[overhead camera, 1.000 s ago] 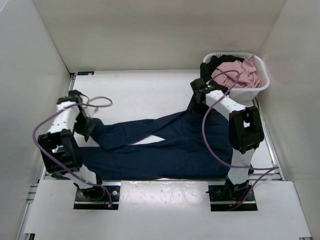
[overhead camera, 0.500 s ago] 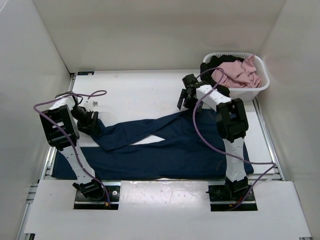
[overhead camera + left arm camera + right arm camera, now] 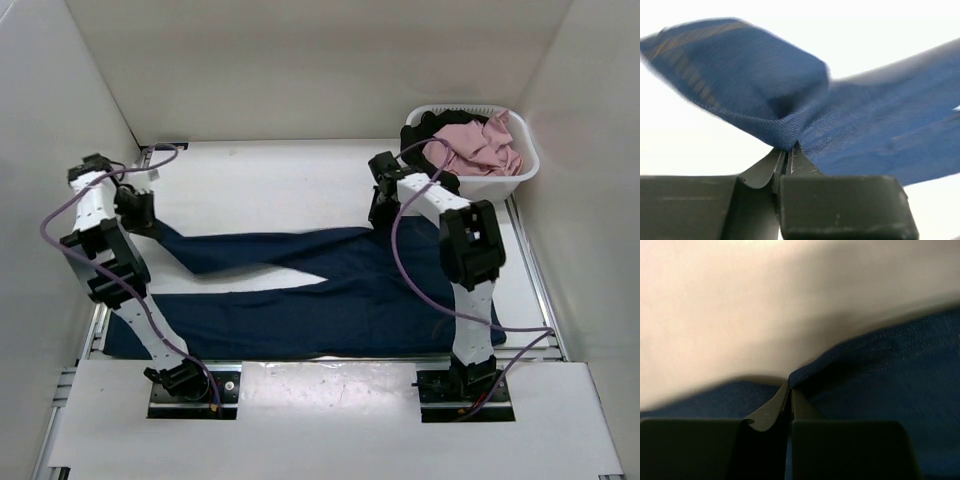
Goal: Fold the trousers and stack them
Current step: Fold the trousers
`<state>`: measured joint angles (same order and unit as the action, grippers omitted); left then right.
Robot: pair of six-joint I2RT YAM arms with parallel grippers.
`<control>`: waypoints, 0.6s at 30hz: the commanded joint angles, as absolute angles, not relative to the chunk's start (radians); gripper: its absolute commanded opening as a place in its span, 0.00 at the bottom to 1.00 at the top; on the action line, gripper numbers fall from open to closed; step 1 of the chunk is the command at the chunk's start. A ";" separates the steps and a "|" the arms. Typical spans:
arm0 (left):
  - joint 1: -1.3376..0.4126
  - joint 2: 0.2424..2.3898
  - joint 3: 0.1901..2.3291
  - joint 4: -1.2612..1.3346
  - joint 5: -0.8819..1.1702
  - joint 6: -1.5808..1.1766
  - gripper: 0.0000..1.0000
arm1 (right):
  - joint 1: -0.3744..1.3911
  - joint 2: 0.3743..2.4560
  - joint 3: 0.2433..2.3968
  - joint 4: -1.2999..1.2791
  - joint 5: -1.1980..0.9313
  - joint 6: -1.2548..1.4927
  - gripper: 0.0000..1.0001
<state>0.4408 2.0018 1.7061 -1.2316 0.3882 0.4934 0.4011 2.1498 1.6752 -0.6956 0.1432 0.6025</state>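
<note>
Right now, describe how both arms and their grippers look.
The left arm and right arm are white box-shaped links with black joints on black base plates. A purple cable loops along each. The left gripper and right gripper are black, with thin tapering fingertips.

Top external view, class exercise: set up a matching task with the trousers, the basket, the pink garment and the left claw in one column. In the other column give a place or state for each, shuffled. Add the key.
Column one
1. trousers
2. basket
3. pink garment
4. left claw

Column two
A. lying in the basket
B. shut on a pinch of blue cloth
C. dark blue, spread across the table
D. white, at the far right corner of the table

Pairs: 1-C, 2-D, 3-A, 4-B
</note>
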 commanded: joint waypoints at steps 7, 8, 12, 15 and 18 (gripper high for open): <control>0.411 1.649 1.629 -1.310 -0.110 0.679 0.14 | 0.456 1.805 1.468 -0.744 0.196 0.493 0.00; 0.411 1.666 1.597 -1.310 -0.121 0.680 0.14 | 0.466 1.805 1.457 -0.744 0.187 0.492 0.00; 0.324 1.845 1.638 -1.310 -0.143 0.658 0.16 | 0.466 1.870 1.498 -0.744 0.166 0.492 0.00; 0.284 2.075 1.805 -1.310 -0.109 0.605 0.22 | 0.466 1.951 1.589 -0.762 0.166 0.492 0.00; 0.259 2.287 1.998 -1.310 -0.156 0.554 0.53 | 0.457 2.016 1.652 -0.785 0.189 0.502 0.00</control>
<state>0.2817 2.1914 1.8481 -1.3128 -0.0963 0.6067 0.4713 1.9793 1.5787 -0.7391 0.1574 0.5167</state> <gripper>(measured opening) 0.467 0.005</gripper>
